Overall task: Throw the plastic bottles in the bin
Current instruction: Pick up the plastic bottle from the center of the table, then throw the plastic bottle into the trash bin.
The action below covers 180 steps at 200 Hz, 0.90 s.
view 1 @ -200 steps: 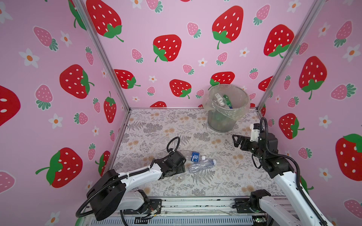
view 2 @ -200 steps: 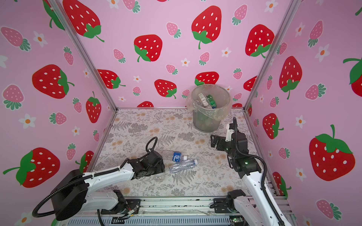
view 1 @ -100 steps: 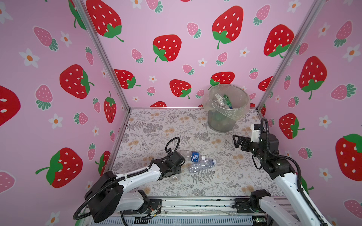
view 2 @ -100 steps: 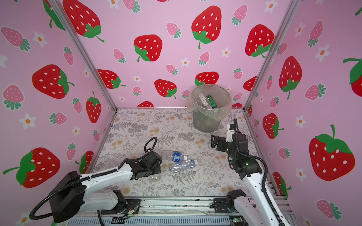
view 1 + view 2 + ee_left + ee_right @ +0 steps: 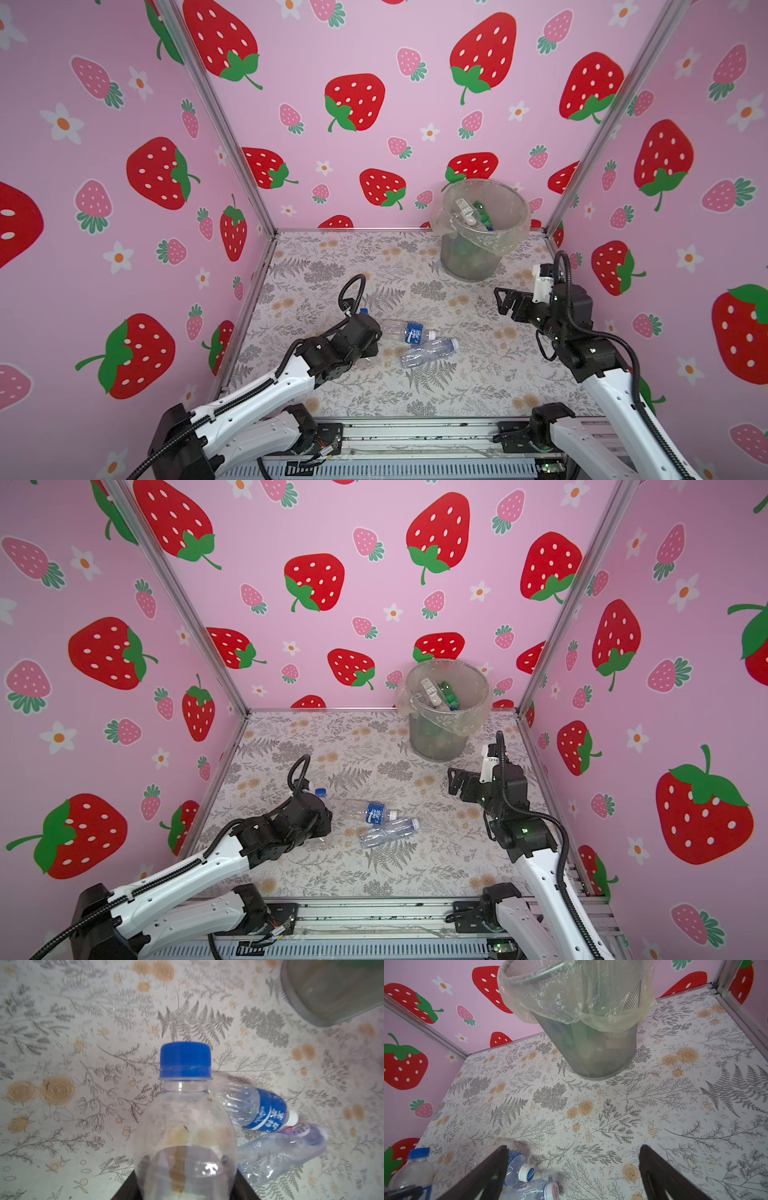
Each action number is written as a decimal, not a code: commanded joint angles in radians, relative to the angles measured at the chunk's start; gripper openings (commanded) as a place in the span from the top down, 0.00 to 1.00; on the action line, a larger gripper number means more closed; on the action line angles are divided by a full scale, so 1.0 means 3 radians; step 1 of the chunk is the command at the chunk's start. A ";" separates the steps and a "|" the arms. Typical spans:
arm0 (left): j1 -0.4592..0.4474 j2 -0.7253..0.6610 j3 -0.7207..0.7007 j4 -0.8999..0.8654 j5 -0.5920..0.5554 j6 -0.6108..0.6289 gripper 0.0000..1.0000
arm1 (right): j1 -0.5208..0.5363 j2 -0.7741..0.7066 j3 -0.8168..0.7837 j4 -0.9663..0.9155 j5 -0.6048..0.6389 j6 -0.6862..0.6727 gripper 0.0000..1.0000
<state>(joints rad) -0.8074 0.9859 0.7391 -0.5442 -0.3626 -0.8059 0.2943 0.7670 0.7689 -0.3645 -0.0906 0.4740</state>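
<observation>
**Item:** blue-capped bottle point(image 5: 185, 1122), clear, seemingly empty. Pinched low on its body by the left claw point(image 5: 368, 340), over the front-left part of the table point(image 5: 316, 266), cap pointing away from the wrist.

**Item:** right claw point(image 5: 573, 1148), spread wide, holding nothing, near the bin point(image 5: 469, 262).

**Items:** blue-label bottle point(image 5: 409, 331) and crumpled bottle point(image 5: 428, 352), lying just beside each other mid-table.

**Bin:** far right corner, bottles already inside.

**Handling note:** best to lift first and clear both lying bottles, then carry the bottle well above the liner-wrapped rim. Let go only over the opening; the thin plastic may slip or buckle.
</observation>
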 commanded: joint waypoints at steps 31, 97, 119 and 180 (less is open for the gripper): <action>0.0080 0.0020 0.0565 -0.0084 -0.0238 0.0441 0.46 | 0.0001 -0.0114 -0.0129 -0.0078 0.0053 -0.0037 0.01; 0.0229 0.0331 0.1018 0.0062 0.0012 0.0676 0.46 | 0.0001 -0.0273 -0.0262 -0.0188 0.0079 -0.0051 0.01; 0.0257 0.0397 0.1140 0.0246 0.0271 0.0711 0.46 | 0.0003 -0.0317 -0.0322 -0.0219 0.0109 -0.0051 0.01; 0.0353 0.0948 0.1910 0.0314 0.0594 0.0938 0.46 | 0.0001 -0.0288 -0.0416 -0.0247 0.0128 0.0151 0.01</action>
<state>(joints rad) -0.7162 1.2221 1.2026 -0.4866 -0.2325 -0.5705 0.2943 0.6830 0.6769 -0.4271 -0.0605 0.4843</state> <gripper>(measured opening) 0.544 0.994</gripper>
